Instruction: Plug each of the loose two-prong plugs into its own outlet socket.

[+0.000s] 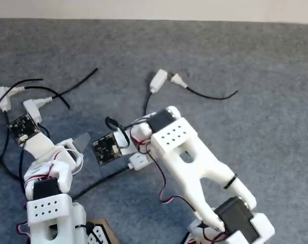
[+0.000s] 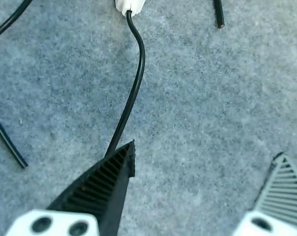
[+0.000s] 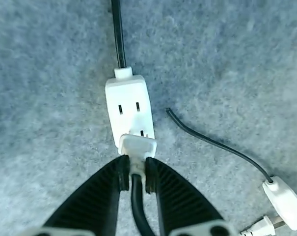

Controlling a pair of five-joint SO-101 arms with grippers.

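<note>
My right gripper (image 3: 136,169) is shut on a white two-prong plug (image 3: 137,146) and its black cord. The plug's front lies against the near end of a white outlet socket (image 3: 128,105), whose farther pair of slots is bare. I cannot tell whether the prongs are in. In the high view this socket (image 1: 138,160) lies beside the right arm's wrist. A second white socket (image 1: 158,80) and a loose plug (image 1: 178,80) lie farther back, close together. My left gripper (image 2: 207,150) hangs open over bare carpet, with a black cord (image 2: 133,83) running under its dark finger (image 2: 109,177).
Grey carpet covers the whole area. Black cords (image 1: 67,89) and white plug pieces (image 1: 2,95) lie at the far left near the left arm (image 1: 47,173). A cut cord end (image 2: 218,14) lies ahead of the left gripper. The right half of the carpet has free room.
</note>
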